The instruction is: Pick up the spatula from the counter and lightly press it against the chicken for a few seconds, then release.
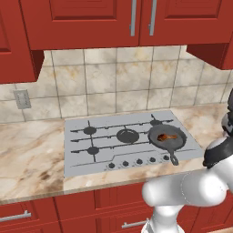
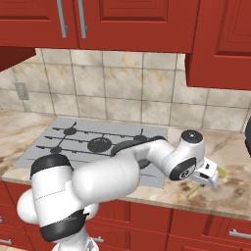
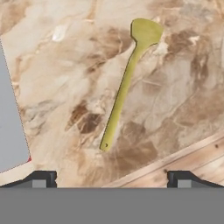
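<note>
An olive-yellow spatula point(image 3: 124, 87) lies flat on the marble counter, blade away from me and handle end toward my fingertips. My gripper point(image 3: 111, 179) hangs above it, open, with nothing between the jaws. In the right base view the gripper point(image 2: 208, 180) points down at the counter right of the stove, and the ends of the spatula point(image 2: 192, 191) stick out from under the hand. A browned piece of chicken point(image 1: 166, 136) sits in a dark frying pan point(image 1: 181, 142) on the stove's front right burner.
The grey cooktop point(image 1: 82, 154) fills the middle of the counter; its corner point(image 3: 11, 127) shows left of the spatula. The counter's front edge point(image 3: 175, 159) runs close below the handle end, with wooden floor beyond. Red cabinets hang overhead.
</note>
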Controlling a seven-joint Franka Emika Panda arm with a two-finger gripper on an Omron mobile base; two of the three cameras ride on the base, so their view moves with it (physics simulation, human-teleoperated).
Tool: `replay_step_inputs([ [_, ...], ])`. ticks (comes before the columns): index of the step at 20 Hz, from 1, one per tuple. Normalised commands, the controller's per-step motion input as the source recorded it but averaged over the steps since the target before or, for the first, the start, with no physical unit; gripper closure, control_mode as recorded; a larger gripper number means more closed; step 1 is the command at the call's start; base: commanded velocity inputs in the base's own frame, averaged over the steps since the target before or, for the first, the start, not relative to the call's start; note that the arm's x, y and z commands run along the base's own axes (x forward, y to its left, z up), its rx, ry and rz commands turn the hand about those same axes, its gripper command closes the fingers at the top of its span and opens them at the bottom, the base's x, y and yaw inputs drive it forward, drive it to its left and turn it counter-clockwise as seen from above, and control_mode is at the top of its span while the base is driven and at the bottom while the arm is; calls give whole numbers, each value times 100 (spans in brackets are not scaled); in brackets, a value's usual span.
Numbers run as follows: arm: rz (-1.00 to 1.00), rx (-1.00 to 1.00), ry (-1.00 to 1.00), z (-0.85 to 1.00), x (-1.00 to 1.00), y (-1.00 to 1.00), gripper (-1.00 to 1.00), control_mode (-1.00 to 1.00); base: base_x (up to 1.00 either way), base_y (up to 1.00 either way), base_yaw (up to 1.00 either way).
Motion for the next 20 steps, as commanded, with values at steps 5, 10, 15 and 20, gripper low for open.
replay_step_inputs([
  [5, 2, 1, 0, -20, 12, -9, -100, -100, 0, 0, 0],
  [10, 2, 0, 0, -20, 14, -6, -100, -100, 0, 0, 0],
  [15, 1, 0, 0, -13, 13, -8, -100, -100, 0, 0, 0],
  [20, 1, 0, 0, -9, 13, -12, -100, -100, 0, 0, 0],
])
